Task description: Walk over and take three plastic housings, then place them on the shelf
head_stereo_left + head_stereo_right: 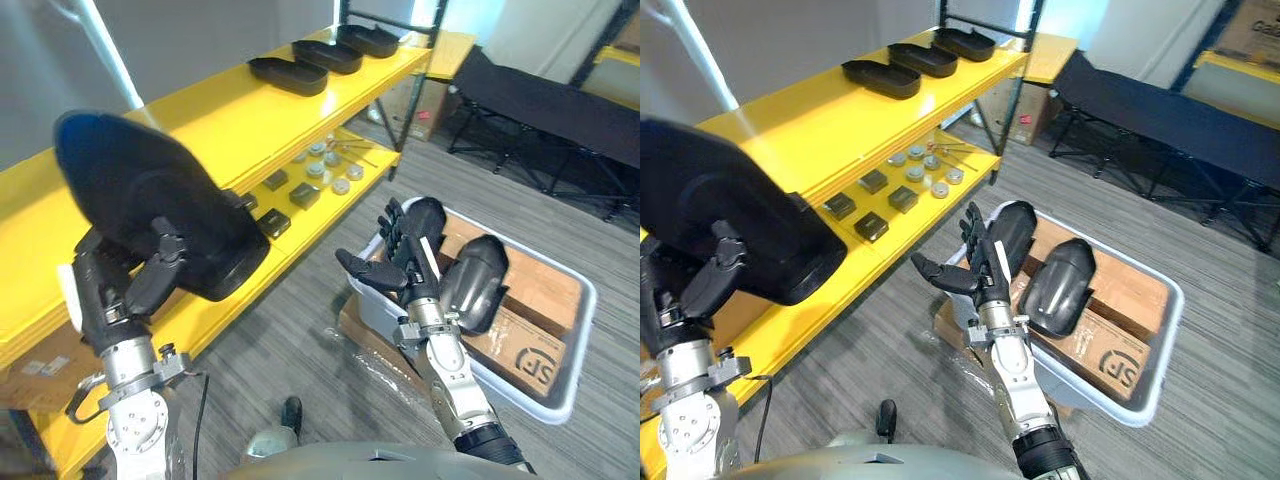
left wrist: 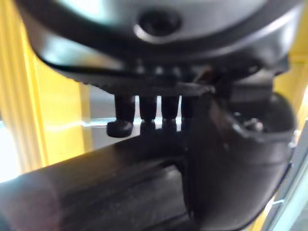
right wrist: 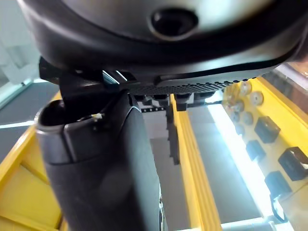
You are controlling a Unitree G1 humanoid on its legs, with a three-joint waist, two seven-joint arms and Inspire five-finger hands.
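My left hand (image 1: 128,290) is shut on a large black plastic housing (image 1: 150,195), thumb pressed on its near face, holding it above the near end of the yellow shelf (image 1: 220,120). In the left wrist view the fingers (image 2: 144,115) curl over the housing's dark edge (image 2: 96,192). Three more black housings (image 1: 288,75) (image 1: 327,55) (image 1: 368,40) lie in a row at the shelf's far end. My right hand (image 1: 400,255) is open, fingers straight up, in front of a grey bin (image 1: 585,300). Two housings (image 1: 475,280) (image 1: 425,215) lie in that bin on cardboard.
The lower shelf board carries small black boxes (image 1: 305,195) and round metal parts (image 1: 330,165). A black folding cot (image 1: 560,110) stands at the back right. A cardboard box (image 1: 420,105) sits past the shelf's end. Grey floor (image 1: 300,330) runs between shelf and bin.
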